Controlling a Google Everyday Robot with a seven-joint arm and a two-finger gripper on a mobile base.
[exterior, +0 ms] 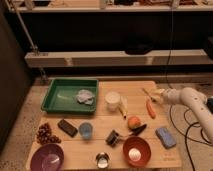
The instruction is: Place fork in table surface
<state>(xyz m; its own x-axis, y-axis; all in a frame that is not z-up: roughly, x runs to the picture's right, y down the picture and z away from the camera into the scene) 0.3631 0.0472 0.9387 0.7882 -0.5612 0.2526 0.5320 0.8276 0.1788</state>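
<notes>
claw (161, 96): right of frame, at the desk's far right edge, open | fork (148, 92): at the claw tip, on the desk (100, 152) beside the orange stick (150, 108) | progress: late, let-go confirmed

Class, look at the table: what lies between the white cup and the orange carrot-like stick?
In the camera view, a banana lies between the white cup and the orange stick. The gripper is at the table's right edge.
</notes>
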